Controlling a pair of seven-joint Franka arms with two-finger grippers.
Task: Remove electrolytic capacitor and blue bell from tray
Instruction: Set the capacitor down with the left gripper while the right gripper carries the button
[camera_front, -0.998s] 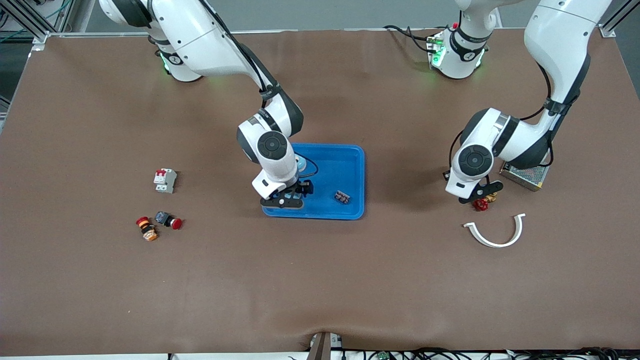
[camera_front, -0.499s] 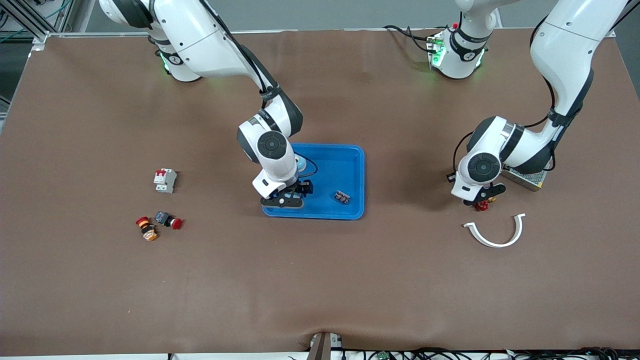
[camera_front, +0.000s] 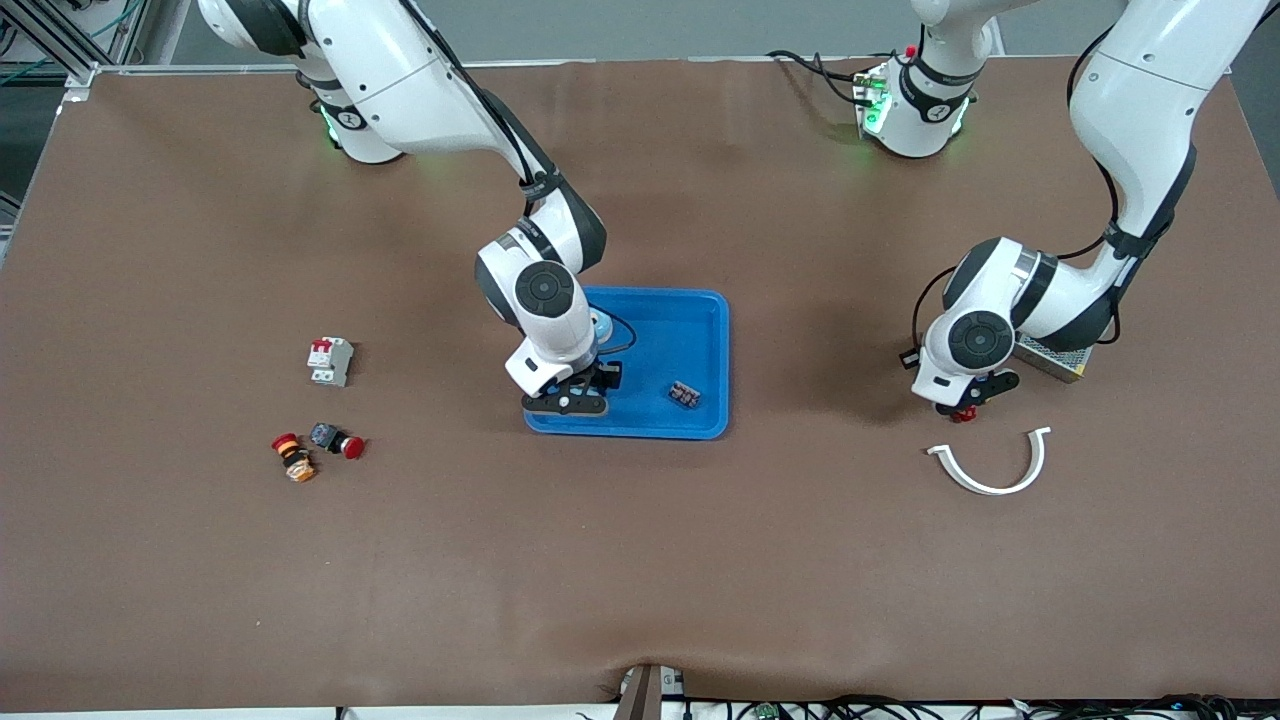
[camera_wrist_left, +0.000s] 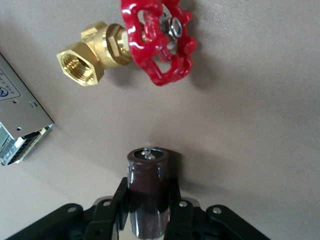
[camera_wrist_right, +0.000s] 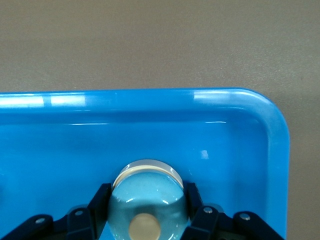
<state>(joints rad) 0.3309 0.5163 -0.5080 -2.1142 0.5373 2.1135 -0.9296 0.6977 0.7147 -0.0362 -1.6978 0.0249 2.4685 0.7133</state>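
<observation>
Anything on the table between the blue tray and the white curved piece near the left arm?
No. In the front view, only bare brown mat separates the blue plastic tray from the white curved plastic strip; the left tool hangs just above that strip.

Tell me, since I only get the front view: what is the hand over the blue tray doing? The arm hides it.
Observer: The right hand is shut on a bell, a shiny dome with a button on top, inside the blue tray near one corner.
Visitor: And the other hand, by that red thing?
Observer: The left hand grips a capacitor, a small dark brown cylinder, between its fingers.
Visitor: So what is the red thing?
Observer: The red wheel of a brass valve that lies on the table, apart from the capacitor.
</observation>
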